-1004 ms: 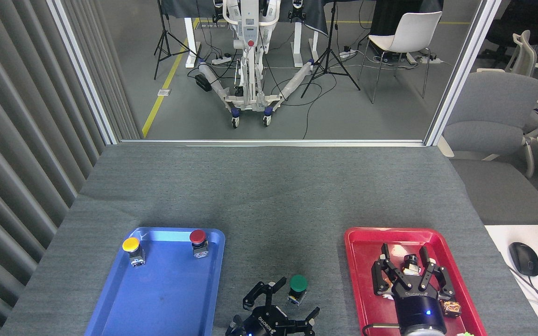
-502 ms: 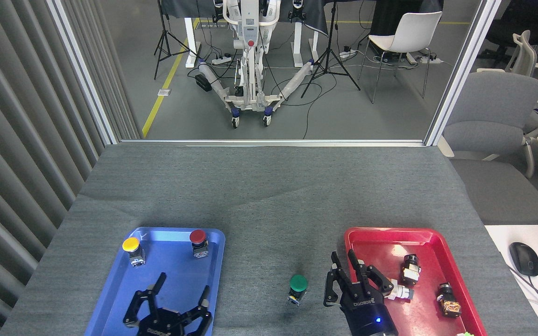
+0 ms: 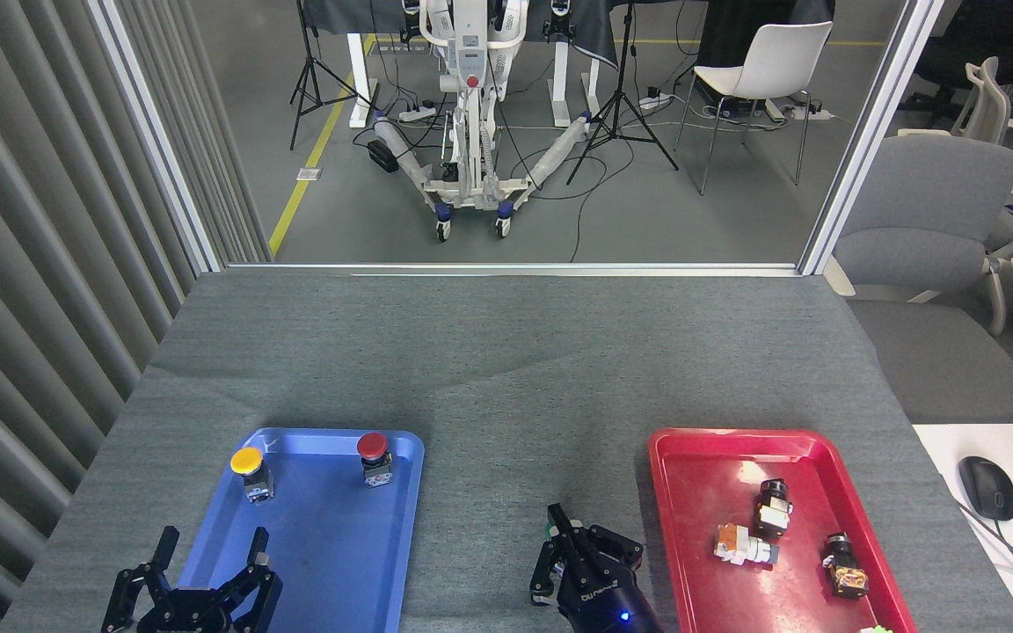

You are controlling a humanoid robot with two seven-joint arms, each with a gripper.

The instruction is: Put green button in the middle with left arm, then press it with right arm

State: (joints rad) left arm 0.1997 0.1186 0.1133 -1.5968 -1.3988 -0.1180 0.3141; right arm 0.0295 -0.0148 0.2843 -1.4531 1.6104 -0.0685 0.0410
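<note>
1. On the table [image 3: 506,352], one grey woven cloth; its bare middle strip [image 3: 489,492] lies between two trays.
2. Trays, two: one blue tray [image 3: 331,563] on the left, one red tray [image 3: 700,492] on the right.
3. Arms, two. Left gripper [image 3: 199,576] hangs at the blue tray's near-left corner, fingers spread apart, holding nothing. Right gripper [image 3: 579,547] sits over the middle strip, fingers bunched together.
4. Buttons, three: yellow button [image 3: 248,466] and red button [image 3: 374,452] in the blue tray; green button [image 3: 549,533] in the middle strip, almost wholly hidden under the right gripper, only a green sliver showing.
5. Small parts in the red tray, at least four.
6. Progress, judged: placing looks done; pressing looks under way, contact not confirmable.
</note>
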